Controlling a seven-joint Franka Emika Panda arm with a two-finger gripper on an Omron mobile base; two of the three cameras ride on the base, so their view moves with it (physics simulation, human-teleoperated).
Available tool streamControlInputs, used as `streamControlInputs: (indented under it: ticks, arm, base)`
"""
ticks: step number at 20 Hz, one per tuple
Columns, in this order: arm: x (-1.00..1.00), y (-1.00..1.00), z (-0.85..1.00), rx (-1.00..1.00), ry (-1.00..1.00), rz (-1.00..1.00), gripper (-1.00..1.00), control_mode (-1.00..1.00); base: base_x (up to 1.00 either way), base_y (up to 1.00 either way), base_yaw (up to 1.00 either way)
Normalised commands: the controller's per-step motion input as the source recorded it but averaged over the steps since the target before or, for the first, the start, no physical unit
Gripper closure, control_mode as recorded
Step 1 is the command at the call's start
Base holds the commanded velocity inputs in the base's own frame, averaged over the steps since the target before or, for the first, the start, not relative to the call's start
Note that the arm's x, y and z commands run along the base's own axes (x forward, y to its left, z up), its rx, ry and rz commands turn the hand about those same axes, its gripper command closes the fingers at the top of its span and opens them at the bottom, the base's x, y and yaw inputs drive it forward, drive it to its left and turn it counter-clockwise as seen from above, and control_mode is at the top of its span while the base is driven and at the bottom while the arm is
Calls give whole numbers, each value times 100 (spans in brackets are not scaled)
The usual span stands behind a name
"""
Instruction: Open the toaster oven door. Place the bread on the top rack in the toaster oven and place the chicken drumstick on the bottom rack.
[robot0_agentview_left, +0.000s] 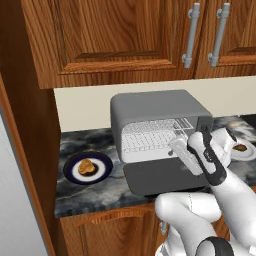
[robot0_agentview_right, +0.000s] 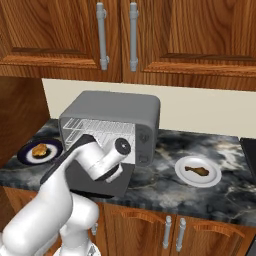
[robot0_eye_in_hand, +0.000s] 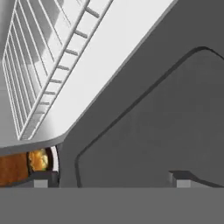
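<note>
door: the toaster oven door (robot0_agentview_left: 162, 177) is already flat down on the counter (robot0_agentview_right: 235, 195), so the toaster oven (robot0_agentview_left: 155, 107) is wide open

gripper: our gripper (robot0_eye_in_hand: 111, 178) hangs just over the door, jaws spread, nothing in them

risk: swinging left for the bread (robot0_agentview_left: 86, 166) we could clip the door edge or the racks (robot0_agentview_left: 150, 135), the hand's that low

risk 2: mixing up shelves; which grid is top or bottom is kinda hard to tell here

dark plate (robot0_agentview_left: 102, 172): holds the bread, left of the oven

white plate (robot0_agentview_right: 212, 180): holds the chicken drumstick (robot0_agentview_right: 196, 170), right of it
</note>
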Motion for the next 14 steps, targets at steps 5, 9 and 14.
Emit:
streamControlInputs:
  ticks: [5,9,14]
  arm:
    - [69,2,68,36,-20,-21,-100,-100]
    - [70,0,26,32,-3,-15,-100,-100]
    - [59,-15,22,29,-1,-6,-100,-100]
  base:
    - [0,0,0]
    - [0,0,0]
    - [0,0,0]
